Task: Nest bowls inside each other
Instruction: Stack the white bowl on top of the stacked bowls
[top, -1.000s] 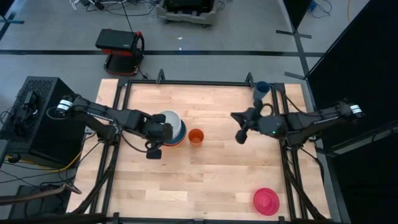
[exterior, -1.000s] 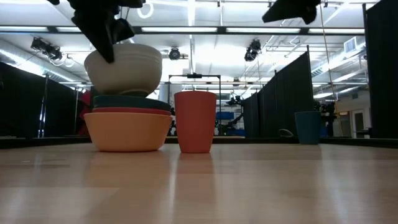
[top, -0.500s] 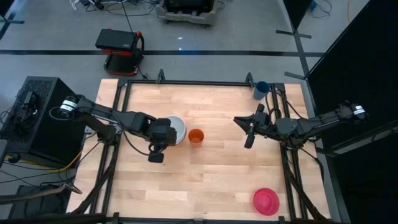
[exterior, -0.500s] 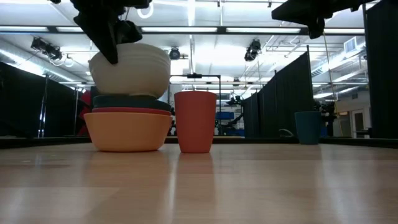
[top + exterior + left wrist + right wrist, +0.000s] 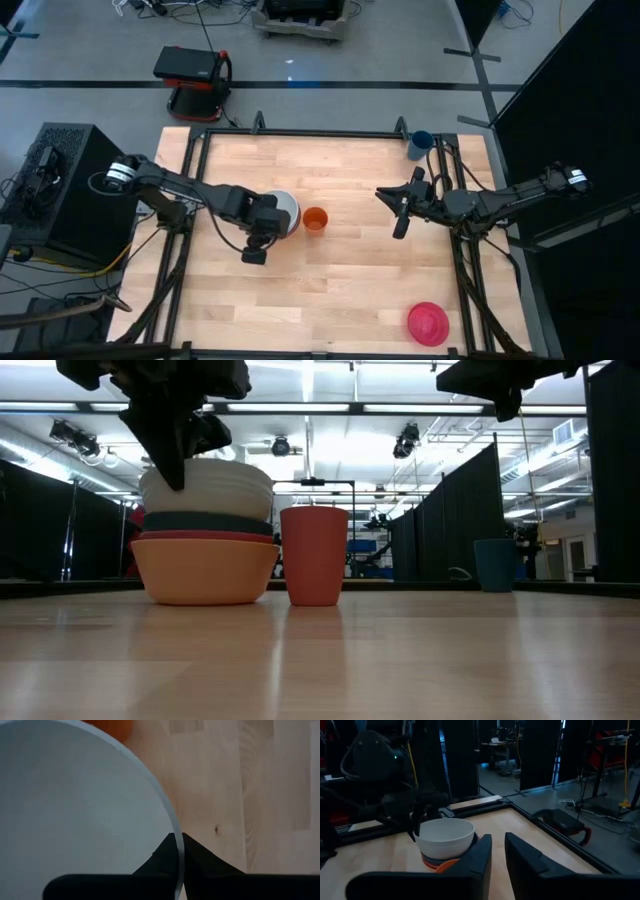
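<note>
premises: a robotics lab or test hall, not a home or shop. a wooden tabletop (image 5: 330, 290) sits in a black metal frame (image 5: 300, 133) on a grey concrete floor (image 5: 90, 60) marked with dark tape lines (image 5: 330, 85). two dark robot arms are mounted at the tabletop's sides. loose cables (image 5: 190, 8) run across the floor, and a red-and-black equipment case (image 5: 193, 80) stands just behind the frame. a black box (image 5: 60, 190) with wiring stands beside the left arm. the low view shows an industrial ceiling with strip lights (image 5: 330, 407) and spot lamps (image 5: 408, 438). black curtain partitions (image 5: 460, 520) divide the hall into bays.
</note>
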